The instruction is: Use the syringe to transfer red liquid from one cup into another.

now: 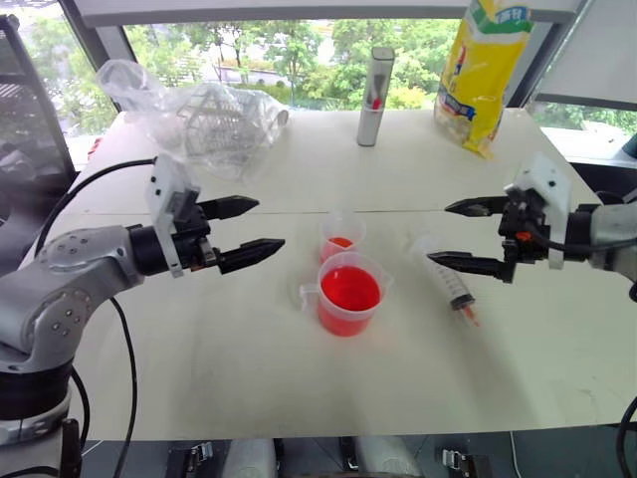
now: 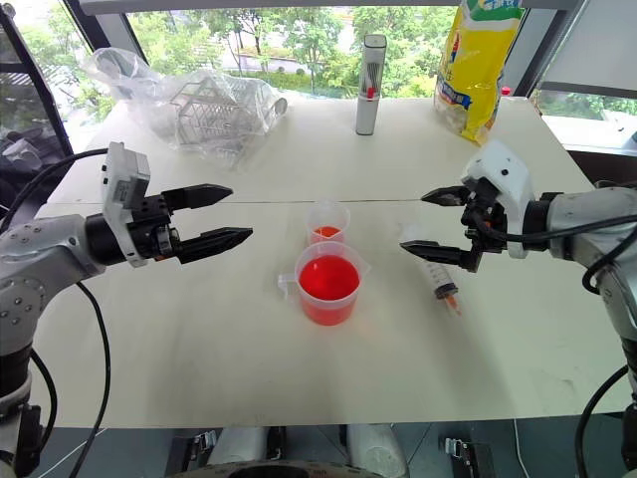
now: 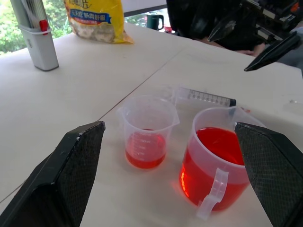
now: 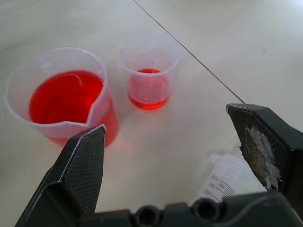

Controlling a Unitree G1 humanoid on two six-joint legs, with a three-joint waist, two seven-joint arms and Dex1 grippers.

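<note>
I see the clear plastic syringe with black marks and orange-red tip lying flat on the white worktop, at three o'clock from the handled clear measuring cup of red liquid. The small handleless clear cup stands just beyond, at twelve. My right end effector hovers spread above the syringe; my left end effector gapes empty at nine.
</note>
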